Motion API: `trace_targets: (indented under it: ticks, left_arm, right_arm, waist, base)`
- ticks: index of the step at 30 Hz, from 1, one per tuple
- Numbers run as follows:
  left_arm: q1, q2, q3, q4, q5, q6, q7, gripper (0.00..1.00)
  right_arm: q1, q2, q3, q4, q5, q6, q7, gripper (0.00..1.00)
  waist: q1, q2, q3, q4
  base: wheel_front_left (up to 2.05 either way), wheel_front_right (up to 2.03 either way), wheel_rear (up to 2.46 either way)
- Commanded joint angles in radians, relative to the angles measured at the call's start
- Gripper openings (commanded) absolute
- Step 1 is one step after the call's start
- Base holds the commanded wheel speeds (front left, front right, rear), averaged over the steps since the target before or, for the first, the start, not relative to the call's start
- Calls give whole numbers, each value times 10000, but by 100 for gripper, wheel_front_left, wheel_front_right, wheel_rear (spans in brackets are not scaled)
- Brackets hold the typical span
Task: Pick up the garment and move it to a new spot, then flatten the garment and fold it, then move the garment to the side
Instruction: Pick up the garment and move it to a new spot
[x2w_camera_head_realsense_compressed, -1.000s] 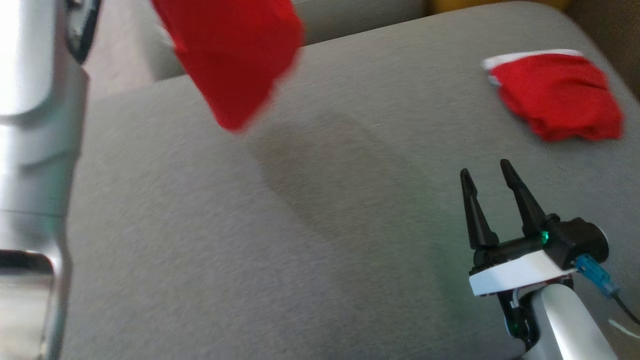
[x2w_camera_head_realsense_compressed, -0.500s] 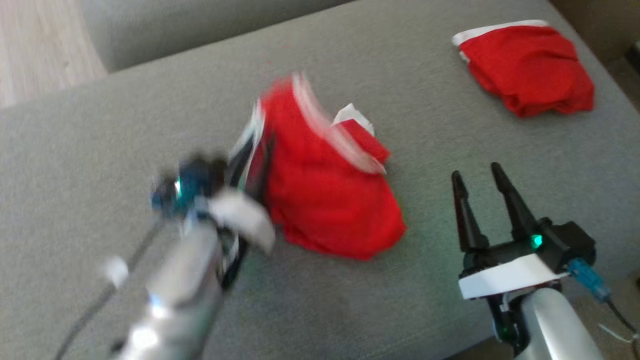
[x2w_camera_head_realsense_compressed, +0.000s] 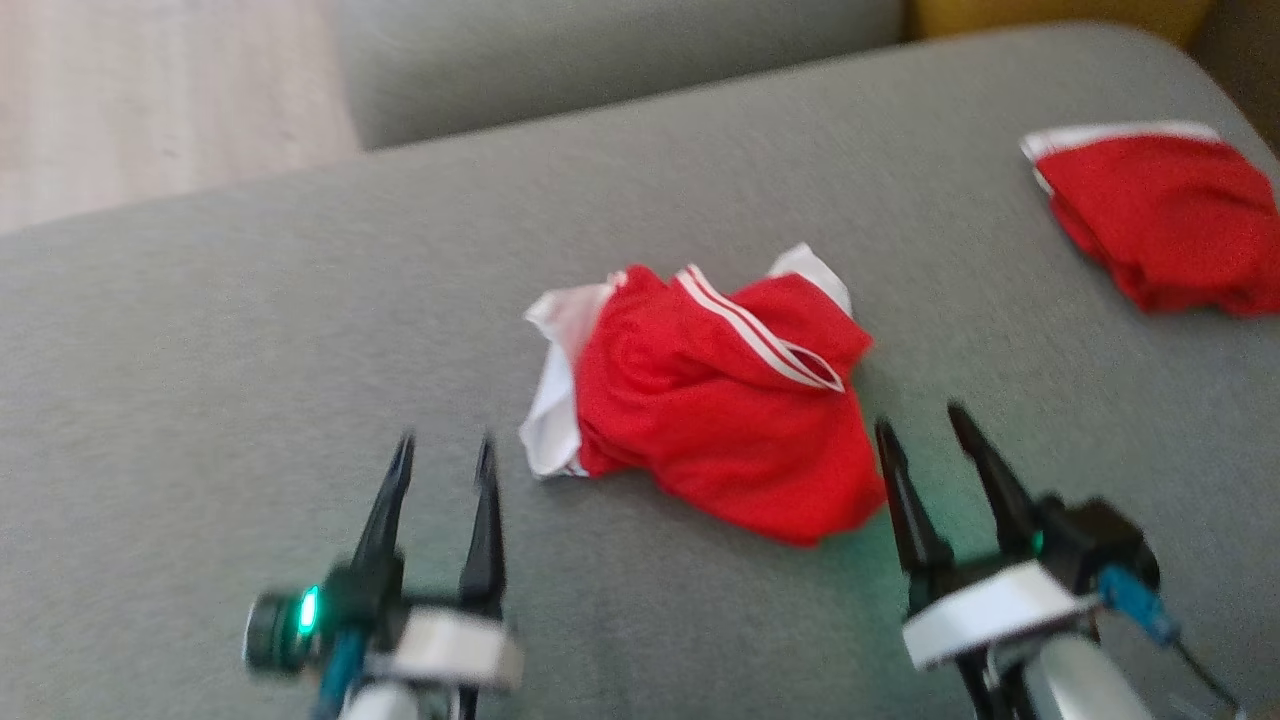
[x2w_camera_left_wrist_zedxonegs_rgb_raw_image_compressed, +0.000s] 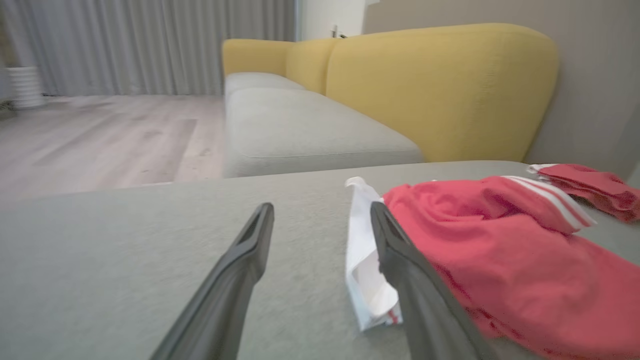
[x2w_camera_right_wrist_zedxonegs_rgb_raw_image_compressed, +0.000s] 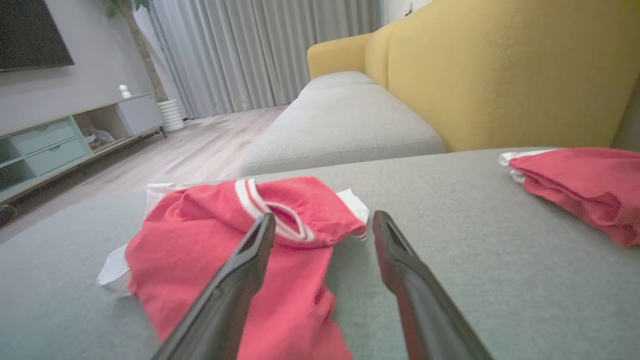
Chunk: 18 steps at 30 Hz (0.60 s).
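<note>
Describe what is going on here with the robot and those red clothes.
A two-armed robot is working on a crumpled red garment lying on the grey cushion. Its left gripper and right gripper sit open either side of it, holding nothing. It is not yet flattened. A second red garment lies folded at the right.

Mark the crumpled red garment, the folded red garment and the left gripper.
crumpled red garment (x2w_camera_head_realsense_compressed: 700, 430), head view, middle of its red body.
folded red garment (x2w_camera_head_realsense_compressed: 1160, 215), head view, centre of its top layer.
left gripper (x2w_camera_head_realsense_compressed: 446, 445), head view, midway between its open fingertips.
</note>
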Motion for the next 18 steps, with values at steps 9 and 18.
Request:
trace_targets:
  ticks: [9,18]
  left_arm:
    - [2117,-63,791,-2318,834,566,-92,100]
    - [2981,-68,712,-2630,1363,698,-93,100]
  right_arm:
    - [919,77,-263,-90,-262,67,-24,100]
    - [1842,223,-1087,-453,-591,67,-24,100]
  waist:
    - [1,0,-1459,1830]
    - [1,0,-1940,2292]
  base:
    - [0,0,0]
    - [0,0,0]
